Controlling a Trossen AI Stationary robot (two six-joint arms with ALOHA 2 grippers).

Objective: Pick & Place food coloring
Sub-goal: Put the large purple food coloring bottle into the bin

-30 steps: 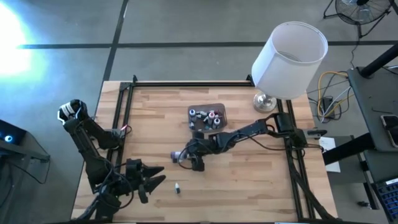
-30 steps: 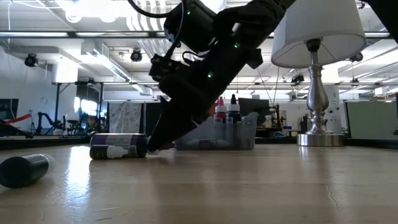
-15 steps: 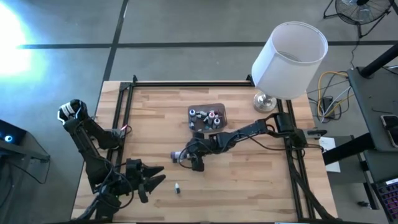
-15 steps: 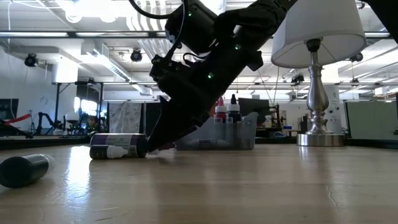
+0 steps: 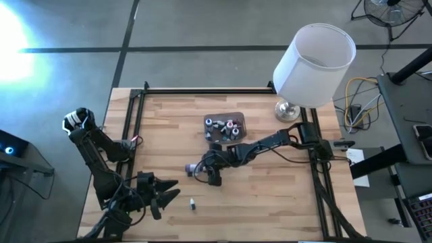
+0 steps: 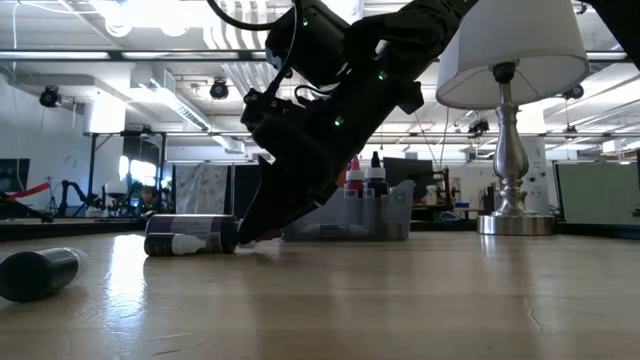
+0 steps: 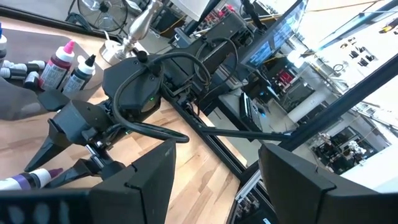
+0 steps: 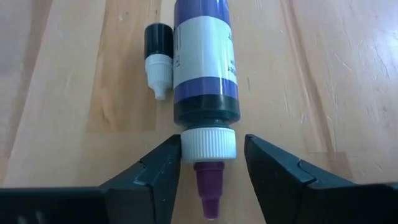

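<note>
Jaws of my right gripper [image 8: 208,165] straddling the cap end of a purple food coloring bottle [image 8: 203,68] lying on the surface [image 5: 270,202].

I come in low and slanted so each jaw drops on one side of the white collar; one jaw looks to be touching it, the other stands just off, so I am not clamped on anything yet. A smaller black-capped bottle [image 8: 157,53] lies just beside it, outside my jaws, and I take the big one by its narrow neck. The tub [image 5: 225,127] holding other bottles sits near, toward the lamp [image 5: 312,64]. My left gripper [image 5: 164,194] waits open near the surface's front edge, close to a tiny loose bottle [image 5: 192,203]. From table height my own arm hides the contact, but the purple bottle's far end is in view.
</note>
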